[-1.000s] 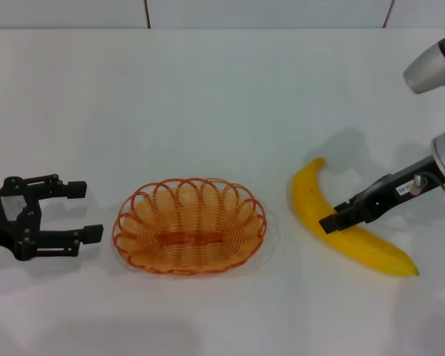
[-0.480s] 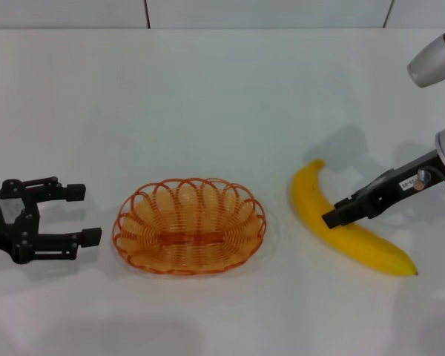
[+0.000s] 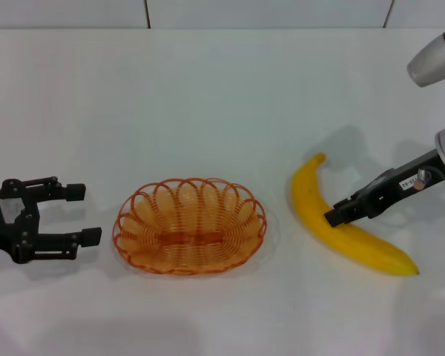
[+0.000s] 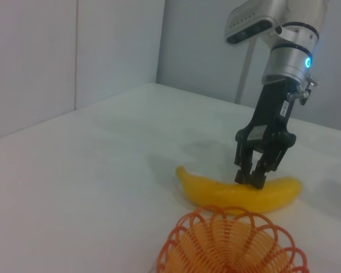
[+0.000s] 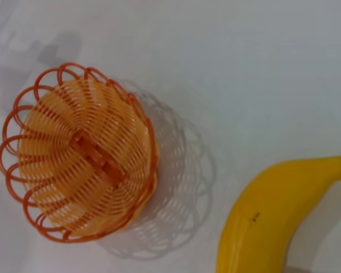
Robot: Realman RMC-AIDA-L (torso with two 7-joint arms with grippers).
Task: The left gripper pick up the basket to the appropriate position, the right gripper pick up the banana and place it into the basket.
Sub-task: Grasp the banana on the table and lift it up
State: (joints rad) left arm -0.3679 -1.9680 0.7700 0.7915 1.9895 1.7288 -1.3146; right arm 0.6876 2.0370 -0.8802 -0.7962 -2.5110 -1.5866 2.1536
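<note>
Open white surface [image 3: 208,96] across the far half, free for passage. Bare strip between the left tool [image 3: 81,215], fingers spread, and the orange basket [image 3: 189,226] just beside it. Wider bare gap between basket and banana [image 3: 341,230]. Right tool [image 3: 332,218] down over the banana's middle, its arm blocking approach from the right. Near edge unobstructed.
</note>
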